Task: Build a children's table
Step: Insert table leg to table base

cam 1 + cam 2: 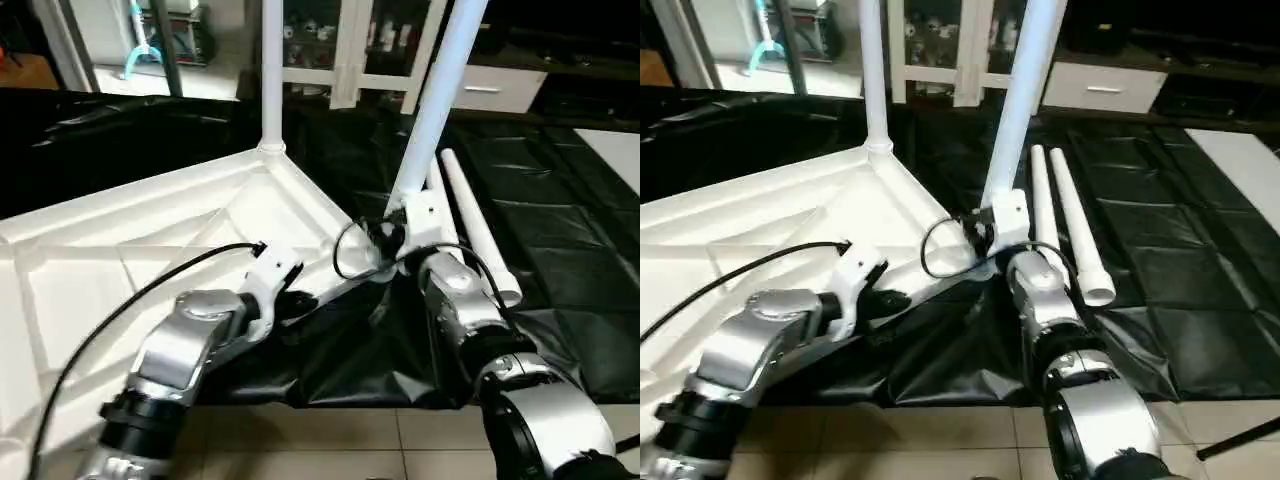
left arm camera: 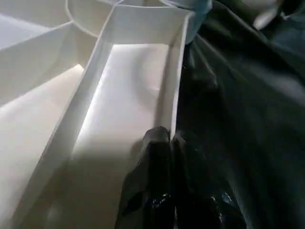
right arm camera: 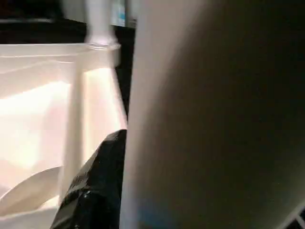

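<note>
Tabletop (image 1: pixel 120 240) lies ribs-up on black sheeting so legs can drop into sockets. Right hand (image 1: pixel 985 235) grasps a tilted leg (image 1: pixel 1020 100) at the near corner; clenched left hand (image 2: pixel 164 143) braces the rim.

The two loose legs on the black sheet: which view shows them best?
The right eye view: both loose legs lie side by side, mostly unblocked. In the left eye view the right arm partly hides them.

Tabletop (image 1: pixel 150 230) smooth white plastic; sheet (image 1: pixel 560 250) glossy black plastic.
</note>
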Motion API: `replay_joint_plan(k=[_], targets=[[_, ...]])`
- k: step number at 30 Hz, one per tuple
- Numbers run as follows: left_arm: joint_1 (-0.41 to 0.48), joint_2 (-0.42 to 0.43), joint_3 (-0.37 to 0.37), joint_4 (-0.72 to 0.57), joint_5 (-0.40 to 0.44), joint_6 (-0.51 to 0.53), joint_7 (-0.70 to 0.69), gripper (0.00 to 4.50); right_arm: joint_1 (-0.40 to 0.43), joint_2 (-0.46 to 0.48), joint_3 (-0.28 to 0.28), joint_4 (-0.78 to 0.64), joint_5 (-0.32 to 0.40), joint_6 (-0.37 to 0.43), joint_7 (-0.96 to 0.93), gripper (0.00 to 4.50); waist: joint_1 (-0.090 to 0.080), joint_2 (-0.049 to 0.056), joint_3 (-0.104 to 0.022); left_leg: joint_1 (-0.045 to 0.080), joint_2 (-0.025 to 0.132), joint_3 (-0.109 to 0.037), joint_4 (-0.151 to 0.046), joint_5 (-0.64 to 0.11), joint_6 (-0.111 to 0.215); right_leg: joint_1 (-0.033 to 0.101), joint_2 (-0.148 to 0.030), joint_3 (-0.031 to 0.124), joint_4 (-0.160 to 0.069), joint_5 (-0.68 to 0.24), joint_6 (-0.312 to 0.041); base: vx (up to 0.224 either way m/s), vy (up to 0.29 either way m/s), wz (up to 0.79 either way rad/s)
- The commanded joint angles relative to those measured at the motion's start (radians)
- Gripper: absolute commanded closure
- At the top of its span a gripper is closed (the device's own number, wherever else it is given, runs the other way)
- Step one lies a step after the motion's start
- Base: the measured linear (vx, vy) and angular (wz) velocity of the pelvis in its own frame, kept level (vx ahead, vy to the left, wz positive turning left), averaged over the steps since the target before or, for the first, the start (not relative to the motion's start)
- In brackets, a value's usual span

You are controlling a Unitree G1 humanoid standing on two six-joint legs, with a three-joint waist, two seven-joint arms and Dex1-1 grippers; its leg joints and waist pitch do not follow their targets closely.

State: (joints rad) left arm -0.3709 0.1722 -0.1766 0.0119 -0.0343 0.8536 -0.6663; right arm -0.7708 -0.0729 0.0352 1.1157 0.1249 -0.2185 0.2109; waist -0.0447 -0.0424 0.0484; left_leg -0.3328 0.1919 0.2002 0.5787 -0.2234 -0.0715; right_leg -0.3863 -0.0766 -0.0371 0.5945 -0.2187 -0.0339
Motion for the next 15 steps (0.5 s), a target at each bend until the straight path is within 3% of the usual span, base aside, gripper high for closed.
replay_joint_plan(k=[1,5,7,11,12,15], targets=[[-0.071,-0.104,-0.038,-0.053,-0.022,0.018,0.064,4.50,0.077,0.073,0.098,0.135,-0.133,0.063,-0.078,2.54,-0.002,0.002,-0.020,-0.002,0.040,-0.017,-0.083,-0.300,0.014,0.000,-0.052,0.042,-0.085,-0.282,-0.152,0.000,0.000,0.00],[-0.074,-0.088,-0.032,-0.049,-0.014,0.019,0.086,4.50,0.071,0.074,0.078,0.140,-0.125,0.046,-0.077,2.54,0.001,0.007,-0.022,-0.009,0.038,-0.017,-0.082,-0.256,0.037,0.006,-0.050,0.041,-0.080,-0.229,-0.147,0.000,0.000,0.00],[-0.073,-0.081,-0.026,-0.053,-0.016,0.025,0.083,4.50,0.070,0.071,0.069,0.139,-0.116,0.036,-0.068,2.54,-0.001,0.006,-0.023,-0.013,0.038,-0.016,-0.081,-0.232,0.046,0.009,-0.049,0.039,-0.076,-0.183,-0.161,0.000,0.000,0.00],[-0.065,-0.054,-0.024,-0.066,-0.010,0.024,0.073,4.50,0.062,0.067,0.036,0.129,-0.079,-0.007,-0.010,2.54,-0.002,0.008,-0.023,-0.016,0.042,-0.017,-0.081,-0.220,0.052,0.011,-0.051,0.038,-0.074,-0.172,-0.171,0.000,0.000,0.00],[-0.063,-0.049,-0.027,-0.069,-0.008,0.024,0.067,4.50,0.058,0.067,0.031,0.127,-0.070,-0.019,0.008,2.54,-0.001,0.018,-0.025,-0.015,0.042,-0.018,-0.080,-0.214,0.049,0.013,-0.051,0.038,-0.071,-0.159,-0.177,0.000,0.000,0.00],[-0.058,-0.028,-0.043,-0.073,-0.009,0.003,0.044,4.50,0.055,0.064,0.024,0.122,-0.060,-0.028,0.044,2.54,-0.004,0.012,-0.027,-0.015,0.043,-0.016,-0.078,-0.188,0.056,0.015,-0.050,0.037,-0.067,-0.106,-0.194,0.000,0.000,0.00]])
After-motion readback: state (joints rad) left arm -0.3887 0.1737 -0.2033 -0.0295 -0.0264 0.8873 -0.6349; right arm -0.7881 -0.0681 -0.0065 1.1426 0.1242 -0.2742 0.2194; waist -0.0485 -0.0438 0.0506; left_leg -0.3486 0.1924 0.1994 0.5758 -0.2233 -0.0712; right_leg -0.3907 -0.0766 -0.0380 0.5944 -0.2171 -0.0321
